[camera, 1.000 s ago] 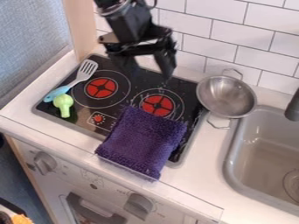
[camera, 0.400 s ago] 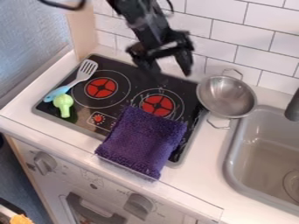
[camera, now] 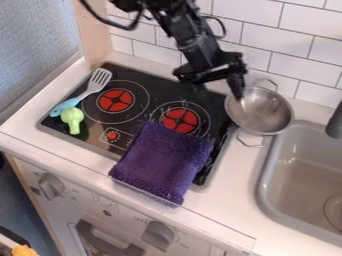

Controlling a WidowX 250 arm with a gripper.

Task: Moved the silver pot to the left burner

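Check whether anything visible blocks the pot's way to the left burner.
Nothing visible lies directly between the pot and the left burner; the purple towel lies just in front of that line. The spatula lies beside the burner's outer ring and might crowd the pot there.

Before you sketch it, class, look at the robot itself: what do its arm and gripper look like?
The arm is black, with narrow jointed segments; thin black cables loop out beside it. The gripper is also black, with a wide body and two fingers.
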